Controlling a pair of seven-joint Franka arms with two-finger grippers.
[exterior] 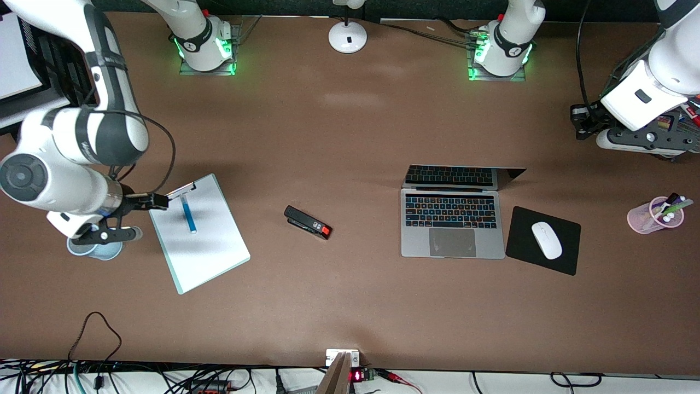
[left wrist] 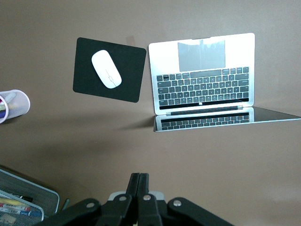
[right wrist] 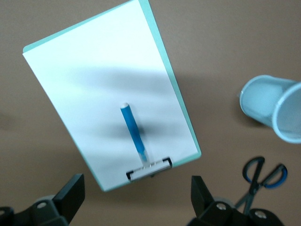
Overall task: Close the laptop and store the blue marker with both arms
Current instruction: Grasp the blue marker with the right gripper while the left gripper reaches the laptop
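The laptop (exterior: 451, 224) lies open on the table, its screen (exterior: 459, 175) standing up behind the keys; it also shows in the left wrist view (left wrist: 202, 80). The blue marker (exterior: 188, 214) lies on a white clipboard (exterior: 203, 246), its end by the clip; it also shows in the right wrist view (right wrist: 133, 132). My right gripper (exterior: 157, 201) is open and empty, up over the table beside the clipboard's clip, and shows in its wrist view (right wrist: 136, 200). My left gripper (exterior: 579, 120) is shut and empty, over the left arm's end of the table, apart from the laptop, and shows in its wrist view (left wrist: 139, 183).
A black mouse pad (exterior: 566, 254) with a white mouse (exterior: 547, 239) lies beside the laptop. A pink cup of pens (exterior: 655, 215) stands toward the left arm's end. A black stapler (exterior: 308, 222) lies mid-table. A blue mesh cup (right wrist: 275, 113) and scissors (right wrist: 261, 176) sit under the right arm.
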